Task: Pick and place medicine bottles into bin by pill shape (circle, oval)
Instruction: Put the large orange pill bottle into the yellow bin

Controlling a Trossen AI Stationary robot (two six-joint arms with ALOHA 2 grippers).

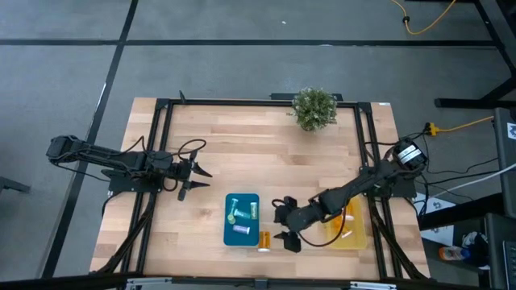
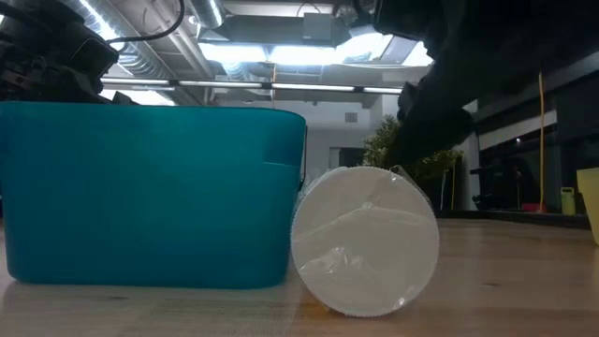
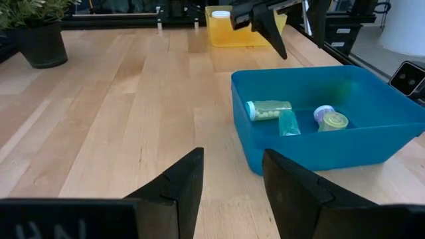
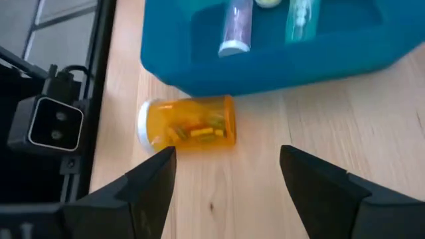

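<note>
High view: the right gripper (image 1: 288,221) is hanging with its jaws spread just beside the translucent orange pill bottle with a white cap (image 1: 264,239), which is lying on the wooden table (image 1: 201,129) against the shallow blue plastic tray (image 1: 228,234). The shallow yellow plastic tray (image 1: 358,238) is sitting under the right arm. The left gripper (image 1: 196,179) is waiting left of the blue tray, jaws parted.
Low view: only here the orange bottle's white cap (image 2: 365,241) is facing the camera, just beside the blue tray's wall (image 2: 150,197).
Left wrist view: the blue tray's contents are showing: a pale green bottle (image 3: 268,109), a teal bottle (image 3: 288,123) and a purple bottle (image 3: 330,118).
Right wrist view: yellow oblong pills are showing inside the orange bottle (image 4: 187,123); the spread fingers (image 4: 149,186) are holding nothing.
</note>
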